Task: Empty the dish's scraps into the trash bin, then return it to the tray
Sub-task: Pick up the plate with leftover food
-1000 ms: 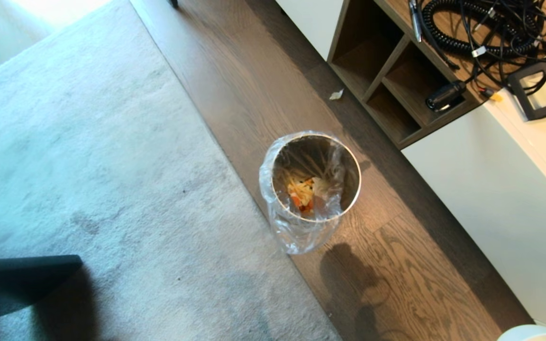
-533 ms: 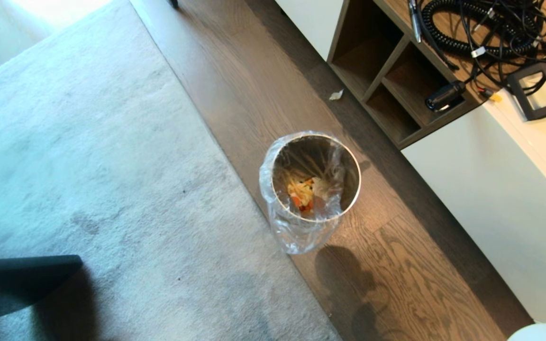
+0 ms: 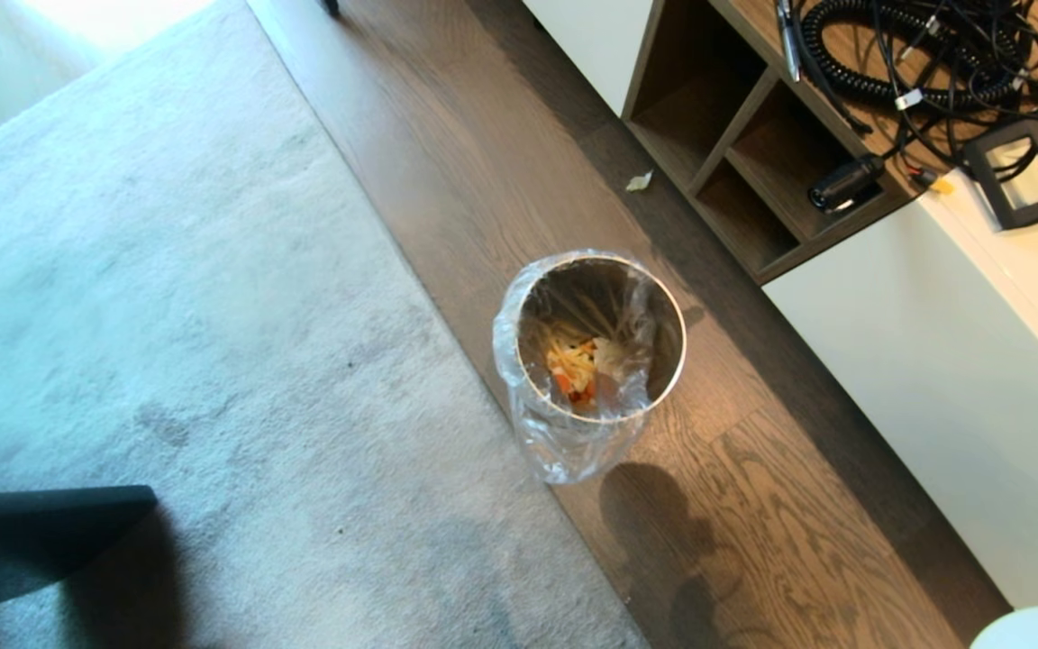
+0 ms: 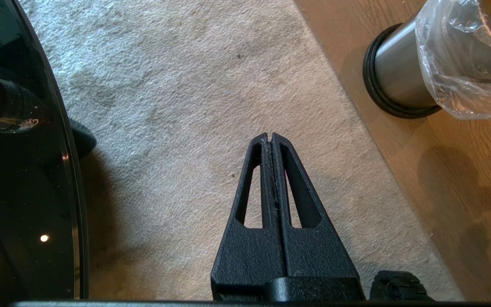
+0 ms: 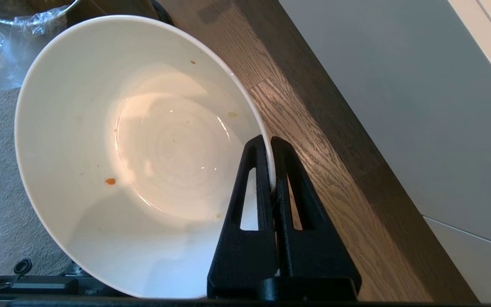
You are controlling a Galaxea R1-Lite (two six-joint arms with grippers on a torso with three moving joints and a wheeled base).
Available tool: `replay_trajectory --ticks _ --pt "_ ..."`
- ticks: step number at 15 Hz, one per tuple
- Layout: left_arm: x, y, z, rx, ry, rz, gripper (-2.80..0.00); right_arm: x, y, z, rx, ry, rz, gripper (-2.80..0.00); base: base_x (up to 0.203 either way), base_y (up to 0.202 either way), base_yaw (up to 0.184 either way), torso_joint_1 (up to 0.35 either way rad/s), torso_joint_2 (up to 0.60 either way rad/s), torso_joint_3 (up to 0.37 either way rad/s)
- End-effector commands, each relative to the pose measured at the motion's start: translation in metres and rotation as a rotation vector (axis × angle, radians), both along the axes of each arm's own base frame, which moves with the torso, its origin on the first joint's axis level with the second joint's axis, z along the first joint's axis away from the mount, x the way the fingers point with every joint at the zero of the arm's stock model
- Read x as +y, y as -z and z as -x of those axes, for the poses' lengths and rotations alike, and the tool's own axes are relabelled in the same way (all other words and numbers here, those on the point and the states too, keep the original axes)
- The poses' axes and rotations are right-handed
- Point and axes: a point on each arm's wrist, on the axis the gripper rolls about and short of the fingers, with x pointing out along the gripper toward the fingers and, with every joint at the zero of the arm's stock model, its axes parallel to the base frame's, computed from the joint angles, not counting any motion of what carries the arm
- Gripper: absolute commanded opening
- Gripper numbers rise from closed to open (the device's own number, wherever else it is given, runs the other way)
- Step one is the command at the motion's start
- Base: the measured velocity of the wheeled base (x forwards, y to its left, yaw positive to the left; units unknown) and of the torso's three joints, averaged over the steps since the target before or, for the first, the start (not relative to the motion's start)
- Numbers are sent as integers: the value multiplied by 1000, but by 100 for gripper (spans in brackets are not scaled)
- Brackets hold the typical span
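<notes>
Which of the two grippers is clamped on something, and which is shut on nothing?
The right gripper is clamped on the rim of the dish, one finger inside, one outside. The left gripper is shut on nothing, over the carpet.

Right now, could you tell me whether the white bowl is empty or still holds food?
Nearly empty: the bowl shows only tiny orange and yellow specks, while the scraps lie in the bin.
</notes>
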Motion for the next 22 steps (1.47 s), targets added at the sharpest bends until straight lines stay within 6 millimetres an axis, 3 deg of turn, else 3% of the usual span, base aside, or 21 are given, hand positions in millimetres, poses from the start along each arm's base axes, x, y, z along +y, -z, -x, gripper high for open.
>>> replay_trajectory --ticks 1,22 --pt "0 0 0 -1 -1 1 -280 0 0 0 2 -2 -1 -280 0 0 0 0 0 0" --pt "0 0 0 -1 -1 1 -280 0 0 0 4 -3 4 -280 0 0 0 0 0 0"
